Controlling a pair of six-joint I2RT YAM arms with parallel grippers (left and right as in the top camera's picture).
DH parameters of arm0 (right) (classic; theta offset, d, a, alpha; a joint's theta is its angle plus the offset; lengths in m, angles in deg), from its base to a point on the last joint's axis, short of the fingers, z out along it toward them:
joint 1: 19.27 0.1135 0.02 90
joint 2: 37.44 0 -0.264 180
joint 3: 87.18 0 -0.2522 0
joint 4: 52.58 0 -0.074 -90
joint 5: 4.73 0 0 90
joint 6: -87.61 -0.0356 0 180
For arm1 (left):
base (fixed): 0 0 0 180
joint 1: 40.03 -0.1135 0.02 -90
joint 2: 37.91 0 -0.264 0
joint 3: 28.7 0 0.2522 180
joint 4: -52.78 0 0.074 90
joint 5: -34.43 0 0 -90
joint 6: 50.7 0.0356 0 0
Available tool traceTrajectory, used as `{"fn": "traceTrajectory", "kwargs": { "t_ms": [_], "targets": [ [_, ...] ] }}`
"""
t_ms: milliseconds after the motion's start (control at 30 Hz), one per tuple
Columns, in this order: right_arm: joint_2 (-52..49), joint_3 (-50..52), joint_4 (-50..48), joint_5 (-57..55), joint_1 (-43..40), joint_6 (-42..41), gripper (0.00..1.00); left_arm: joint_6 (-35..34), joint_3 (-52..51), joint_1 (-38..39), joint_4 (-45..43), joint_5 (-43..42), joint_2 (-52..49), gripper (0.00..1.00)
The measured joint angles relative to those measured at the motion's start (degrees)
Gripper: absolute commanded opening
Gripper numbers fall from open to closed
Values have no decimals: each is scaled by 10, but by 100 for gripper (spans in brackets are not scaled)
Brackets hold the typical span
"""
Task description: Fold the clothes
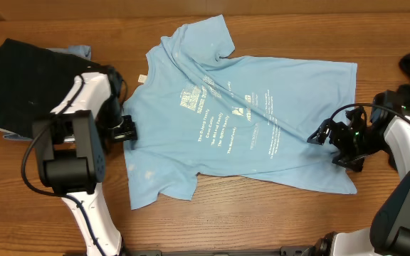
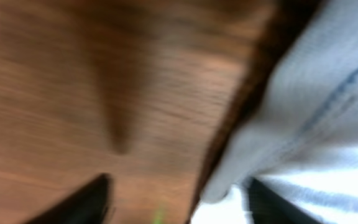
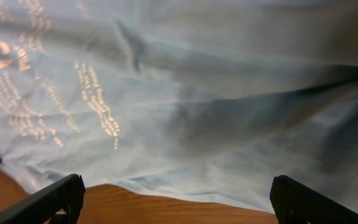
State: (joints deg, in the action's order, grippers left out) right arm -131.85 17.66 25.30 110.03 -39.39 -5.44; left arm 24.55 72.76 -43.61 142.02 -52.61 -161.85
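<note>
Light blue printed T-shirt lies on wooden surface; my right hand gapes wide at hem, left hand seemingly apart, blurred.

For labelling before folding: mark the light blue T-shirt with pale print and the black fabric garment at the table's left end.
light blue T-shirt with pale print (image 1: 297,80), overhead view, plain fabric beside the print.
black fabric garment (image 1: 16,78), overhead view, middle of the bundle.

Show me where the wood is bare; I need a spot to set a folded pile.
Bare table runs between the blue T-shirt and the near edge, and beyond the shirt along the far edge. Crowded: left side, with the black garment and left gripper; right side, around the right gripper.
</note>
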Motion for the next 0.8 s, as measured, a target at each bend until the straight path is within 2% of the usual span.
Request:
{"fn": "traceTrajectory", "kwargs": {
  "t_ms": [33,67,133,200,267,367,467,600,767,800],
  "targets": [
    [0,0,3,9,0,7,100,1,12,-9,12,-5,0,22],
    [0,0,5,15,0,12,100,8,32,-16,21,-14,0,35],
    [0,-6,19,13,-1,16,100,16,71,-20,22,-42,9,75],
    [-2,-44,56,-4,-16,7,100,22,96,-12,12,-88,46,83],
    [-1,-90,86,-28,-40,0,100,27,100,0,-4,-104,65,83],
    [-1,-140,85,-108,-87,-38,100,27,83,11,-45,-116,67,89],
    [-1,-141,84,-148,-124,-59,100,27,38,11,-75,-119,67,91],
    [-1,-141,90,-162,-131,-67,100,20,-21,11,-115,-110,66,91],
    [-1,-141,94,-163,-128,-71,100,7,-64,11,-195,-96,66,81],
    [-1,-141,95,-162,-128,-72,100,5,-74,11,-207,-96,66,67]
  ]
}}
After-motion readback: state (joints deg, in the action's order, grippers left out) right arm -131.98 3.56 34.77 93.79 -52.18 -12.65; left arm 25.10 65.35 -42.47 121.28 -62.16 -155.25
